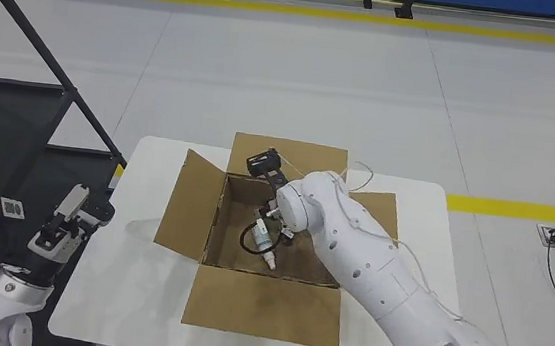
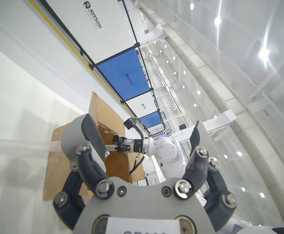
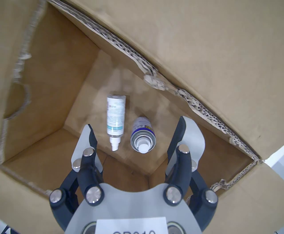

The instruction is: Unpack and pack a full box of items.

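Observation:
An open cardboard box (image 1: 260,307) stands on the white table (image 1: 137,280) with its flaps spread outward. On its floor lie a white spray bottle (image 3: 115,115) and, beside it, a blue-and-white aerosol can (image 3: 142,135) with a white nozzle. The bottle (image 1: 264,237) is also seen from above. My right gripper (image 3: 135,124) hangs open inside the box, just above the can and touching neither item. My left gripper (image 2: 142,126) is open and holds nothing. It stays off the table's left edge (image 1: 79,202), pointing upward above the box (image 2: 111,115).
A black metal frame (image 1: 38,50) rises to the left of the table, close to the left arm. The box's torn corrugated rim (image 3: 155,79) runs near the right gripper. Bare table lies left of the box. A cable and socket (image 1: 551,238) sit on the floor at the right.

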`<state>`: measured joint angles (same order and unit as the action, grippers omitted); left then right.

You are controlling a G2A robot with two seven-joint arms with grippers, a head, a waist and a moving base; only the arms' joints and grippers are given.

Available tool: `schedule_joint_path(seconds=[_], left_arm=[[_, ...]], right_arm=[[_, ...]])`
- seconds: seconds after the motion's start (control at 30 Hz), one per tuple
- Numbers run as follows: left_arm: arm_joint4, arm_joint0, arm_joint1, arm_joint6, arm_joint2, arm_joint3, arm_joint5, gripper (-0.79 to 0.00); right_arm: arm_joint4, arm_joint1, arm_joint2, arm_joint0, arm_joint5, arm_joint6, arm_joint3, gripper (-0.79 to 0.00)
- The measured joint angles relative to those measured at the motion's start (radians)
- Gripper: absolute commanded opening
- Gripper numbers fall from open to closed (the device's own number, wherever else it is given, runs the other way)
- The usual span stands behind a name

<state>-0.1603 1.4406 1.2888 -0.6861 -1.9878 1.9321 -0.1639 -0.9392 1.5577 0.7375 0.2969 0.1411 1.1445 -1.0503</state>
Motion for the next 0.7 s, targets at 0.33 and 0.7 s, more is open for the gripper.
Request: schedule_joint_path(seconds=[0.33, 0.7], left_arm=[[0.208, -0.050, -0.023, -0.106, 0.127, -0.098, -0.028, 0.000], [0.233, -0.037, -0.036, -0.141, 0.212, -0.035, -0.046, 0.000]], right_arm=[[-0.029, -0.142, 0.415, 0.387, -0.131, 0.072, -0.615, 0.000], [0.098, -0.200, 0.817, 0.647, -0.112, 0.065, -0.823, 0.000]])
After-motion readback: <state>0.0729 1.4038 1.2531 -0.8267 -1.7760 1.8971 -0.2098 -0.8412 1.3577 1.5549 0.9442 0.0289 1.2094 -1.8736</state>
